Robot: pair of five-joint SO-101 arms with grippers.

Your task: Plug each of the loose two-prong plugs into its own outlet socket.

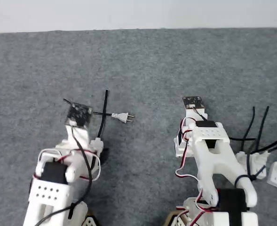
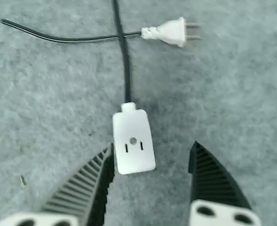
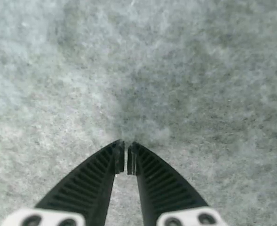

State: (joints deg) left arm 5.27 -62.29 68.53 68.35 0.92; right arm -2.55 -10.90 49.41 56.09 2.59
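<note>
A loose white two-prong plug [image 2: 173,32] lies on the grey carpet with its prongs bare, on a thin black cord [image 2: 58,37]; the high view has the plug [image 1: 124,117] left of centre. A white outlet socket [image 2: 133,148] on its own black cable lies flat, slots up, below and ahead of my left gripper [image 2: 153,150], which is open; the fingers are still above the socket and not yet around it. In the high view the socket [image 1: 97,142] peeks out by the left gripper [image 1: 101,150]. My right gripper [image 3: 125,157] is shut on nothing, low over bare carpet.
Several white socket blocks [image 1: 253,162] with black cords stand at the right edge, beside the right arm [image 1: 209,141]. A second black cable [image 1: 104,113] crosses the plug's cord. The far half of the carpet [image 1: 166,61] is open floor.
</note>
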